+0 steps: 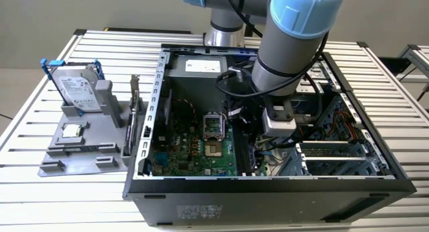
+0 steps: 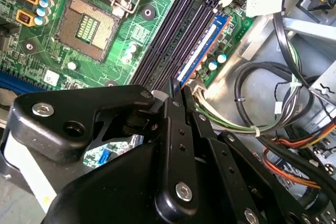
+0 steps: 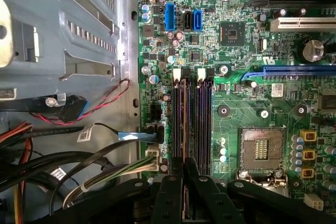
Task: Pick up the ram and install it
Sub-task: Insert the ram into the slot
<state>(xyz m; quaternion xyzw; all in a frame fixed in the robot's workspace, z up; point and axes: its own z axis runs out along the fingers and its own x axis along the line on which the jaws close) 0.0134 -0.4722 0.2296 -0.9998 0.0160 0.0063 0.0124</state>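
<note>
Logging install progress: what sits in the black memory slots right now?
In the second wrist view a ram stick with a blue edge stands in the outermost slot; the other slots look empty. The slots' near ends are covered by the gripper and its fingers.

Matt black tool (image 2: 176, 90), seemingly plastic; glossy green motherboard (image 3: 252, 108)

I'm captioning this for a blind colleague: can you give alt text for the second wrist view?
The black gripper hangs just above the motherboard's row of dark memory slots, its fingers close together. A ram stick sits in the outermost slot, near bundled cables; the processor socket is empty.
</note>
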